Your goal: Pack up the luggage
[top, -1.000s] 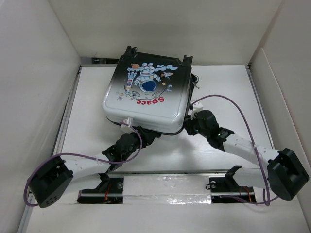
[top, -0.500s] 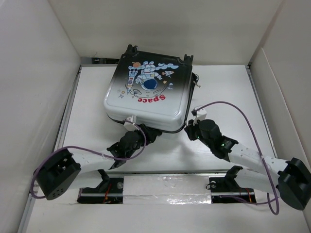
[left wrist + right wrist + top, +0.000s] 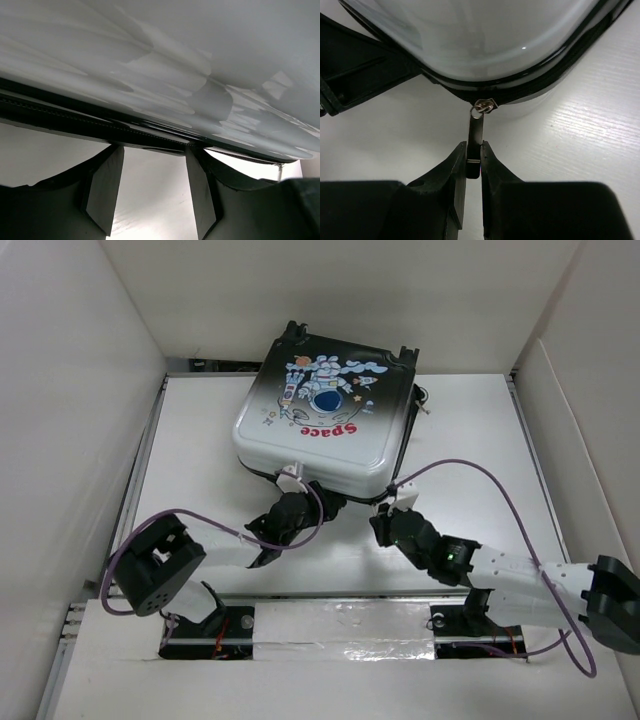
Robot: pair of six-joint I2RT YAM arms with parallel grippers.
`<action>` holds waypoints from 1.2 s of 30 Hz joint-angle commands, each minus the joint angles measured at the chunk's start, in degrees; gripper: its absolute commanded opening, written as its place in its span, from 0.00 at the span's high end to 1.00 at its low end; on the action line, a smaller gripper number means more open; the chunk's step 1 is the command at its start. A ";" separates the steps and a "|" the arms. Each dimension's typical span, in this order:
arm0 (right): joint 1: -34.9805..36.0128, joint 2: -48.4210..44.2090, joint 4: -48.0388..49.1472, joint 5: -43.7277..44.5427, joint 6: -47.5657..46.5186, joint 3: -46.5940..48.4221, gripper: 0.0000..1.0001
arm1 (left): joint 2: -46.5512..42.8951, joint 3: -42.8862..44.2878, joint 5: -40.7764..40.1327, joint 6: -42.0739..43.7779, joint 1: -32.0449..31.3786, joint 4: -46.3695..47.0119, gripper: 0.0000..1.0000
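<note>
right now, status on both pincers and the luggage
Right pincer shut on zipper pull. Left pincer open, tips against luggage near rim. Lid down. Nothing seen blocking.

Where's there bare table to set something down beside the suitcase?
Bare table lies between the suitcase and the left wall, and again between it and the right wall. The near side is crowded: the left gripper sits at its edge, the right gripper pinches the zipper pull.
</note>
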 commanded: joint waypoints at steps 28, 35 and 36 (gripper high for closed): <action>4.85 15.16 18.63 -2.23 1.73 2.08 1.00 | -28.08 16.77 2.24 3.84 32.07 -16.63 0.39; 4.85 13.24 19.95 -4.26 1.73 -0.73 1.00 | 0.19 42.43 13.66 4.78 47.64 -29.18 0.36; 4.85 12.79 19.95 -4.61 1.82 -1.08 1.00 | 2.94 47.68 13.84 6.18 48.70 -30.68 0.36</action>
